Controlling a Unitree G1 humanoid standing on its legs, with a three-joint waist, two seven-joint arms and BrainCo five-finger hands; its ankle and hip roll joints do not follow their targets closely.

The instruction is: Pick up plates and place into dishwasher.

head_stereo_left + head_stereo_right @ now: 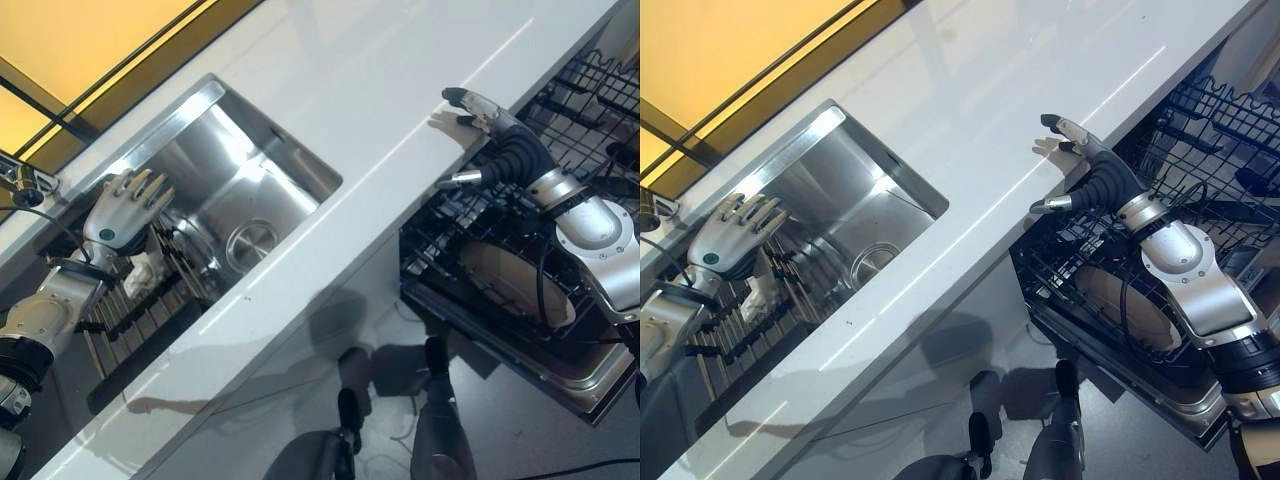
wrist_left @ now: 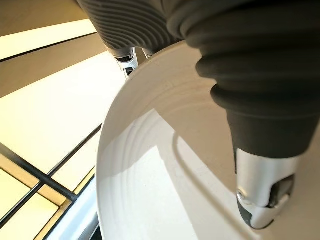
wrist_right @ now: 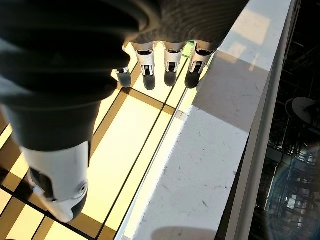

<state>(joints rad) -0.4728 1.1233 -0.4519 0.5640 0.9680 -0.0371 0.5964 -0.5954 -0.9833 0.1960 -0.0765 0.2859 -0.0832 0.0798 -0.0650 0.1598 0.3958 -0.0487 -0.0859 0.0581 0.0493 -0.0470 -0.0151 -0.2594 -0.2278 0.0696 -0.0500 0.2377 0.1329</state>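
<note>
A white plate (image 1: 148,272) stands on edge in the dark dish rack (image 1: 130,320) left of the sink. My left hand (image 1: 120,210) hovers just over its rim with fingers spread straight. In the left wrist view the plate (image 2: 150,190) lies close under the palm and the thumb (image 2: 260,185) reaches across it. My right hand (image 1: 495,125) is open above the counter's front edge, over the dishwasher, holding nothing; its straight fingers (image 3: 170,65) show in the right wrist view. A cream plate (image 1: 510,280) rests in the dishwasher's lower rack (image 1: 450,240), below my right forearm.
A steel sink (image 1: 250,190) is set into the white counter (image 1: 380,90). A faucet (image 1: 25,180) stands at the far left. The dishwasher's upper wire rack (image 1: 590,100) sits at the right, with the open door (image 1: 560,375) below it.
</note>
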